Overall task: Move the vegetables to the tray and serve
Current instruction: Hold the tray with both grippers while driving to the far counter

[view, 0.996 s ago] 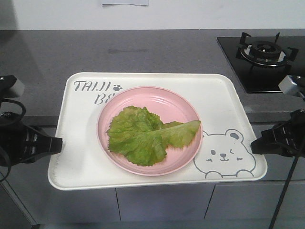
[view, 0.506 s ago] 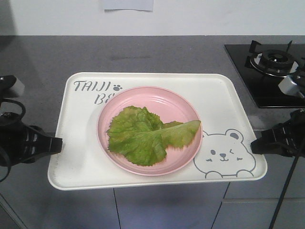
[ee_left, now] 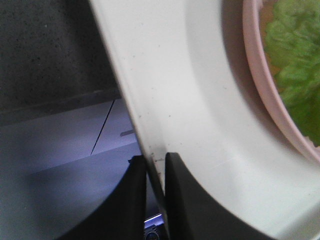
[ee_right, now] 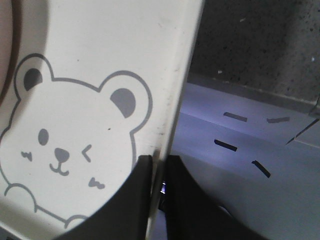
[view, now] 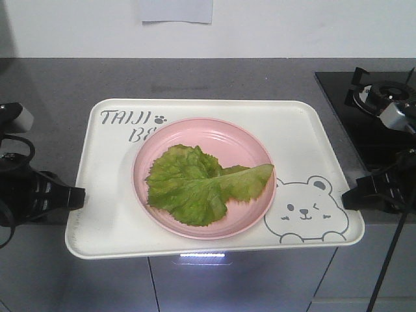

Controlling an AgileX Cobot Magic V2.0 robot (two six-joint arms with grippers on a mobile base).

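The cream-white tray (view: 104, 214) with grey lettering and a winking bear is held level in the air in front of the counter. On it stands a round pink plate (view: 208, 133) with the vegetable (view: 195, 185), a limp green lettuce leaf, lying in it. My left gripper (view: 77, 197) is shut on the tray's left rim (ee_left: 137, 125), one finger above and one below. My right gripper (view: 348, 198) is shut on the tray's right rim (ee_right: 177, 85) beside the bear. The lettuce (ee_left: 295, 65) shows at the upper right of the left wrist view.
A dark grey counter (view: 227, 81) runs behind the tray, with a black gas hob (view: 380, 104) at its right end. Grey cabinet fronts (view: 227, 286) are below. A white wall with a paper sheet (view: 177, 11) stands at the back.
The counter, hob and wall have slid right and down in view while tray and grippers hold the same place in the frame; the base is moving with the tray held.
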